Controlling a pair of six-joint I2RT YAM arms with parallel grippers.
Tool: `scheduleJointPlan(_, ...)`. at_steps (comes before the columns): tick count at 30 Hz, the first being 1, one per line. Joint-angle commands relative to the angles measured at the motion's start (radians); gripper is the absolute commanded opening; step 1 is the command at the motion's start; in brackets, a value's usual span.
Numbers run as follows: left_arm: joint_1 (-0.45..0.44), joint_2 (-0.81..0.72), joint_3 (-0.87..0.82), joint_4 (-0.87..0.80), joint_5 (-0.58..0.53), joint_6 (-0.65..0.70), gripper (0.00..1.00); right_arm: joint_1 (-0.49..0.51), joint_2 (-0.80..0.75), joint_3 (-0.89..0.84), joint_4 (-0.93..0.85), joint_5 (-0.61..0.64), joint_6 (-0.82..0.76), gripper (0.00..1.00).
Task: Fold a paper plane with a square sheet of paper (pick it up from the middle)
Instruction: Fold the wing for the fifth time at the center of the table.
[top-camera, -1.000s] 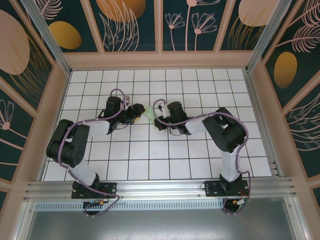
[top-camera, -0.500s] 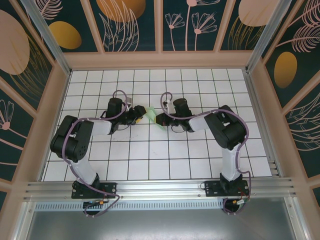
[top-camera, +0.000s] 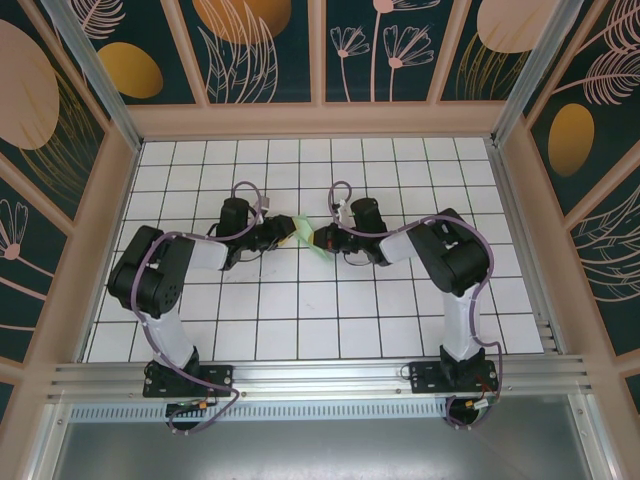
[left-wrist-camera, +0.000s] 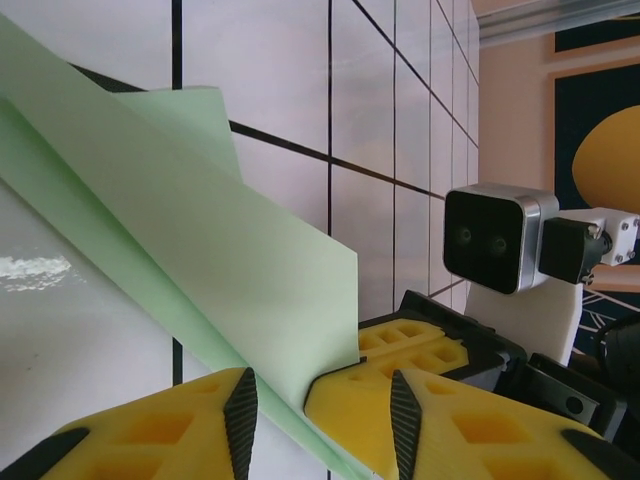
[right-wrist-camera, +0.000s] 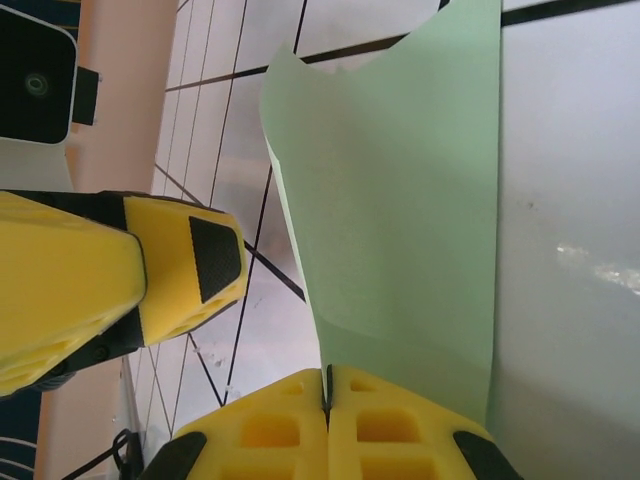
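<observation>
Both arms meet mid-table on the white grid-tiled table (top-camera: 300, 310), slightly toward the far side. The right gripper (right-wrist-camera: 327, 375) is clamped tight on the thin pale mint-green paper sheet (right-wrist-camera: 400, 200), folded and tilted up. The left gripper (left-wrist-camera: 320, 388) has its yellow jaws apart, straddling the paper's edge without pinching it.

Robot test cell in a lab.
A white grid-tiled bench (top-camera: 300, 320) lies under the left pincer (top-camera: 290, 229) and right pincer (top-camera: 318, 240). Framed panels (top-camera: 400, 50) printed with leaves and flowers wall it beyond and beside them. At the bench's near edge, the left arm (top-camera: 150, 280) and right arm (top-camera: 455, 265) are bolted to an aluminium rail (top-camera: 320, 378).
</observation>
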Motion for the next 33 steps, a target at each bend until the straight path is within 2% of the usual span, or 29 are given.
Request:
scheduleJointPlan(1, -0.009, 0.027, 0.02, 0.047, 0.03, 0.028, 0.42, -0.004, 0.029, -0.019, 0.054, -0.042, 0.049, 0.0)
scheduleJointPlan(15, -0.025, 0.067, 0.039, 0.065, 0.048, 0.036, 0.39, -0.005, 0.053, -0.025, 0.069, -0.049, 0.102, 0.0)
scheduleJointPlan(33, -0.033, 0.12, 0.053, 0.068, 0.056, 0.044, 0.34, -0.004, 0.073, -0.004, -0.025, -0.021, 0.108, 0.0)
